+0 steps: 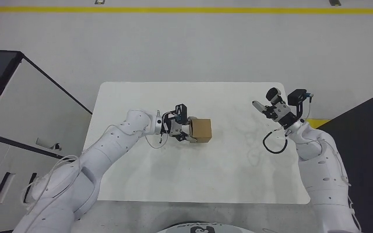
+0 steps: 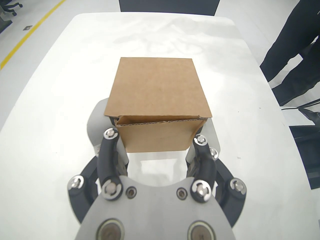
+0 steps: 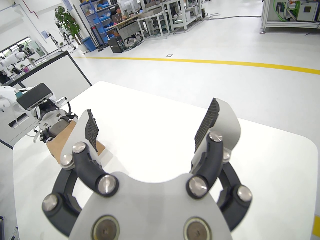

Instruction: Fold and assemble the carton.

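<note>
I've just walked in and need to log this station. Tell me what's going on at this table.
The robot is putting a carton together. Its left claw is closed around one end of the brown carton, which is held just above the white table, already folded into a box shape. The flap on the gripped end looks slightly askew under the top edge. The right claw is open and empty over the table's other side, well apart from the carton.

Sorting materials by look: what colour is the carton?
Plain brown cardboard. The carton shows best in the left wrist view.
</note>
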